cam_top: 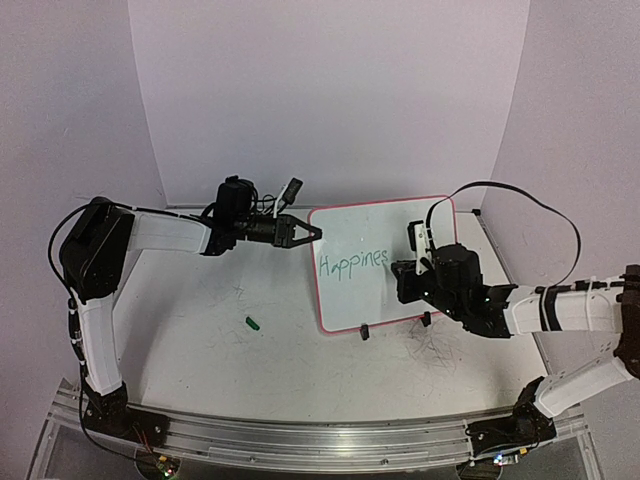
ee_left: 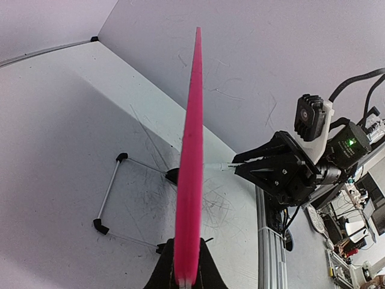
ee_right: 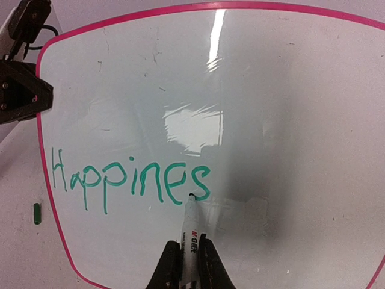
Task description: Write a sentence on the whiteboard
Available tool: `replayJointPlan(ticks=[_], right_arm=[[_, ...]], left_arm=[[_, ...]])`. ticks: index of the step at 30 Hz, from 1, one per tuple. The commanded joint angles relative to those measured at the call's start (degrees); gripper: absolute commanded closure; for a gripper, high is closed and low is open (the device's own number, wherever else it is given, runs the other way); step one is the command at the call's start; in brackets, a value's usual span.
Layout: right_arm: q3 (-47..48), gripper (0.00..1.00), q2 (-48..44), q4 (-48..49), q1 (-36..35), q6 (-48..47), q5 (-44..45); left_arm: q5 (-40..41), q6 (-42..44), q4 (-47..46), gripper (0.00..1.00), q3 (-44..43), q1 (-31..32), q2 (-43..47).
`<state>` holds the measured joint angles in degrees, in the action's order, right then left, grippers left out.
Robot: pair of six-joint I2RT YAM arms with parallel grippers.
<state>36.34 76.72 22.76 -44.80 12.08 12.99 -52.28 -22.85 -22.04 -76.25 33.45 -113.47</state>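
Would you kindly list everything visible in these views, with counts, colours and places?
whiteboard: one, white with a pink-red rim, propped on the table right of centre
lettering: one line, green, reading "Happines", on the board's left part
marker: one, white barrel, tip at the last letter
small piece: one, green, lying on the table left of the board
wire stand: one, grey wire with black feet, on the table behind the board
table: one, white and scuffed, under everything
left gripper: one, black, shut on the board's left edge
right gripper: one, black, shut on the marker
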Motion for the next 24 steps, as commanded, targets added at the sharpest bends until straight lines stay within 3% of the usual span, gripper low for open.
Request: replayJointPlan(ticks=[1,6,24], right_arm=[[-0.8,1.00,-3.8,1.7,0.1,-0.5,-1.2],[-2.1,1.00,-6.9,1.7,0.5,-1.0,0.3],[0.4,1.00,-2.9,3.7,1.6,-1.1,4.6]], left_arm=[[-0.2,1.3,1.6,1.00,0.1,2.1,0.5],[-0.3,1.3,1.6,1.00,0.1,2.1,0.4],[-0.3,1.4,1.6,1.00,0.1,2.2,0.4]])
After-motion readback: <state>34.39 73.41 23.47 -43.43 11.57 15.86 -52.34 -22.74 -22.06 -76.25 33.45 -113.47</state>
